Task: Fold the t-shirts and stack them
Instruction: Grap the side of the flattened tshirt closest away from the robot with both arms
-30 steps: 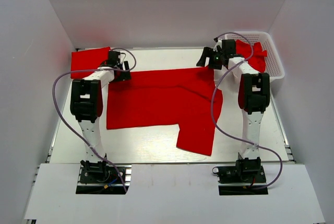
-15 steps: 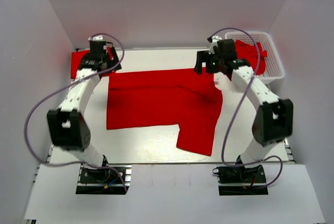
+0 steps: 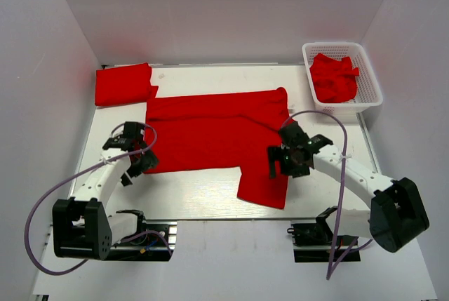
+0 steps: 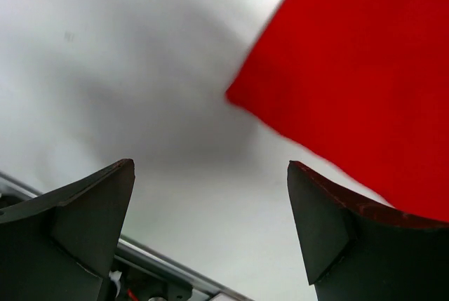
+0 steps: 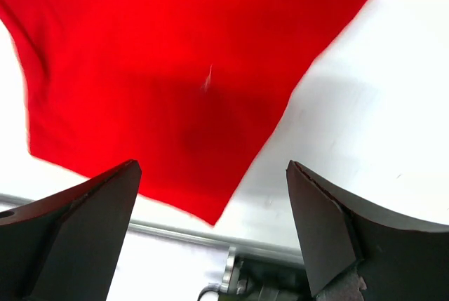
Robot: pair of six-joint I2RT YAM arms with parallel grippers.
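Observation:
A red t-shirt [image 3: 210, 132] lies spread across the middle of the table, with one part reaching the near edge at the right. My left gripper [image 3: 139, 159] is open, low beside the shirt's near left corner. In the left wrist view that red t-shirt [image 4: 365, 76] fills the upper right, and the left gripper [image 4: 210, 175] has only bare table between its fingers. My right gripper [image 3: 286, 163] is open beside the shirt's near right part. In the right wrist view the right gripper [image 5: 210, 175] hovers over a corner of the red t-shirt [image 5: 168, 55]. A folded red t-shirt [image 3: 123, 84] lies at the back left.
A white basket [image 3: 337, 44] at the back right holds crumpled red t-shirts [image 3: 333, 78]. White walls close in the table on three sides. The table's metal front rail [image 5: 280, 248] runs just below the right gripper. Bare table [image 3: 196, 189] lies in front of the shirt.
Both arms have swung back from the shirt's far edge to its near side and now hang low over the table. Both grippers stayed open. The shirt lies as before.

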